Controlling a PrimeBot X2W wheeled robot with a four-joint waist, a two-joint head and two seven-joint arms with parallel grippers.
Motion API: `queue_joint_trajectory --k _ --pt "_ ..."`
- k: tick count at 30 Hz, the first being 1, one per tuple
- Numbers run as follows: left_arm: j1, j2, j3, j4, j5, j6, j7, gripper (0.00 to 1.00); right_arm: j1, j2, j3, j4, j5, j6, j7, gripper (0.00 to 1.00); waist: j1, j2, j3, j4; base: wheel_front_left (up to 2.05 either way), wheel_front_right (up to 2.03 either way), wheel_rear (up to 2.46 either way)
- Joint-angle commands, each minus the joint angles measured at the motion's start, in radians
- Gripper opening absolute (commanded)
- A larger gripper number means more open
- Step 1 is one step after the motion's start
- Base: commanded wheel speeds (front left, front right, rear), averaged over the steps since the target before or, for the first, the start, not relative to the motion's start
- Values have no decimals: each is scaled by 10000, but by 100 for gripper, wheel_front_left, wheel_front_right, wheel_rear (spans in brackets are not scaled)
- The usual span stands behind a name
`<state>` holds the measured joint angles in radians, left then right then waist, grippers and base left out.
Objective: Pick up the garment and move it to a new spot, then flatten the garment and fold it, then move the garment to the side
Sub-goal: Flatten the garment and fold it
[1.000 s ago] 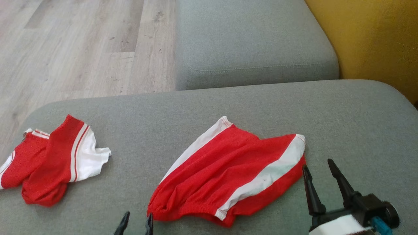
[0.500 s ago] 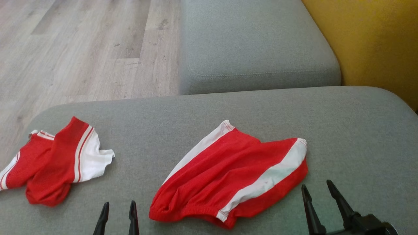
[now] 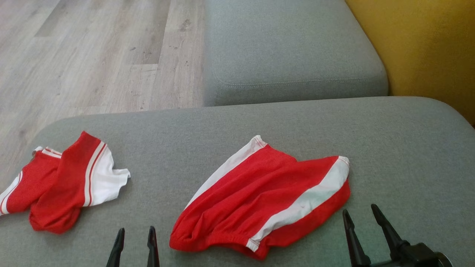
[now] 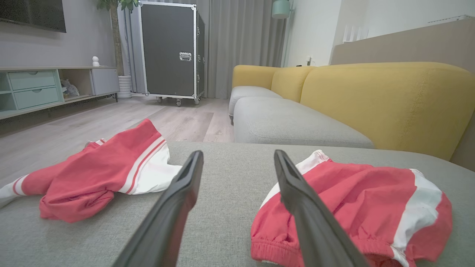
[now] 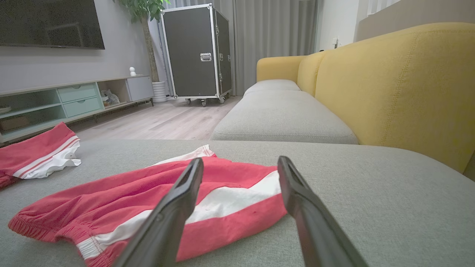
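The left gripper (image 3: 136,230) stood open, its two fingers apart and holding nothing, low over the grey cushion (image 3: 222,129). Just to its right, near but apart from its right finger, lay the elastic waistband corner of the shorts (image 3: 259,196). The right gripper (image 3: 360,209) was open too and empty, with its fingers pointing forward. The shorts' leg hem lay just ahead and to the left of its left finger, not touching it in the head view.

The shorts lay between the two grippers, spread fairly flat on the cushion. They were red with white side stripes, the waistband toward the robot and the leg openings away from it. The fabric showed some soft wrinkles near the waistband.

Well to the left of the left gripper, and a little ahead of it, a red and white top (image 3: 63,185) lay bunched near the cushion's left edge. Beyond both grippers a second grey cushion (image 3: 289,44) adjoined the first one. A yellow backrest (image 3: 426,44) rose to the right of them, and a pale wood floor (image 3: 92,55) lay ahead on the left. Far ahead of the left gripper a black wheeled case (image 4: 169,48) stood by grey curtains.
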<state>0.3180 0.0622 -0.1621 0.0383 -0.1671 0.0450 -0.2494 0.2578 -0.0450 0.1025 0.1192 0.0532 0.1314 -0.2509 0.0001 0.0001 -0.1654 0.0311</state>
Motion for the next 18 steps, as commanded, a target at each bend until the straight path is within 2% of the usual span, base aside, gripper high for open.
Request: queue_joint_trajectory --k 1,18 --pt "-475 -117 268 -329 -5 72 -124 100 -465 -53 218 -323 68 -7 -109 100 -1 -1 0 16 0 0 0" --pt "-584 -119 -77 55 -241 97 -124 100 -565 -53 242 -312 139 -7 -109 100 -1 -1 128 -19 0 0 0"
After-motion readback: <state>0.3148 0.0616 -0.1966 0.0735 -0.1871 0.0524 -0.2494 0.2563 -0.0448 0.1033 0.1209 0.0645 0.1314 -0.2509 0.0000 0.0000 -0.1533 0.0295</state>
